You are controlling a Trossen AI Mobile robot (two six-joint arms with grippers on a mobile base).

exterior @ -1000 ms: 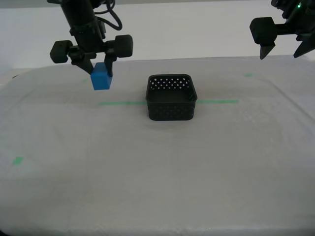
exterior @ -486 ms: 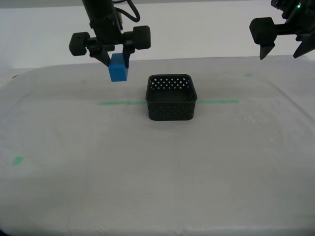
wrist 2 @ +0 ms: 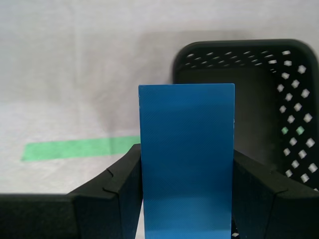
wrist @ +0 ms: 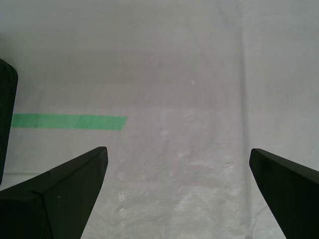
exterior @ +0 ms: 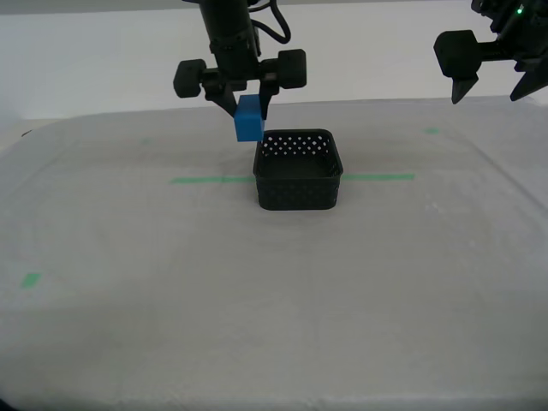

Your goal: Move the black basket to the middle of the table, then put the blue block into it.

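Blue solid block (exterior: 248,119) clamped in my second end effector (exterior: 245,110), beside perforated black plastic basket (exterior: 299,169); next: centre over it, release. First end effector (exterior: 495,88) open, idle.

Robot test bench in a lab-like room: table (exterior: 257,325) draped in a wrinkled white sheet, marked with green tape line (exterior: 210,179), before a plain pale wall (exterior: 86,68).

The blue block (exterior: 248,120) is plain bright blue, the black basket (exterior: 299,171) dotted with holes, the table (exterior: 257,291) white with green tape.
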